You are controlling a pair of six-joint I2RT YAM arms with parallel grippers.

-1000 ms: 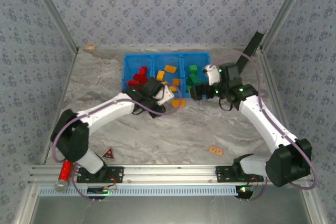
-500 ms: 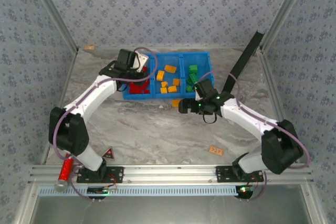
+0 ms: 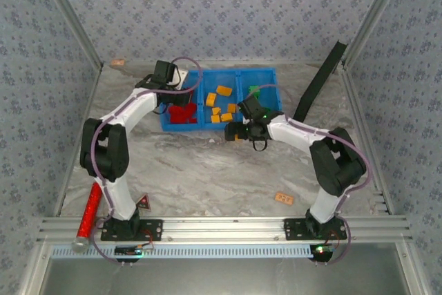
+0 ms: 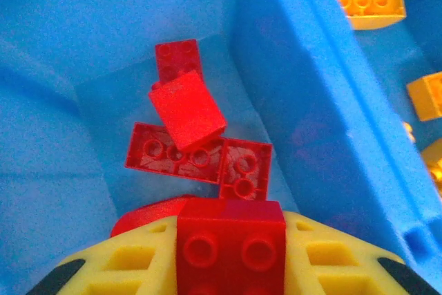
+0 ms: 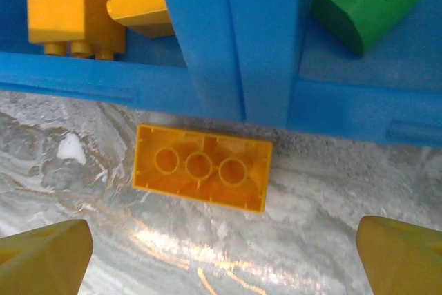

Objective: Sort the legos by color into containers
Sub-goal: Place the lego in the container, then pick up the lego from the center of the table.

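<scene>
Wrist views, left hand [image 4: 231, 274] clenched on red lego [image 4: 230, 236], right hand [image 5: 222, 250] splayed over orange lego [image 5: 200, 167]

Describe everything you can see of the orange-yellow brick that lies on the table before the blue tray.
The orange-yellow brick is oblong, glossy plastic, lying upside down: its hollow underside with three round tubes faces up. It rests flat on the marbled table, slightly askew, just outside the front wall of the blue tray, below a divider. The open right gripper straddles it without touching.

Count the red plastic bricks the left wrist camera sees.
6 red bricks: one in the left gripper; four in the blue plastic tray compartment; one partly under the fingers. Others may be hidden.
</scene>
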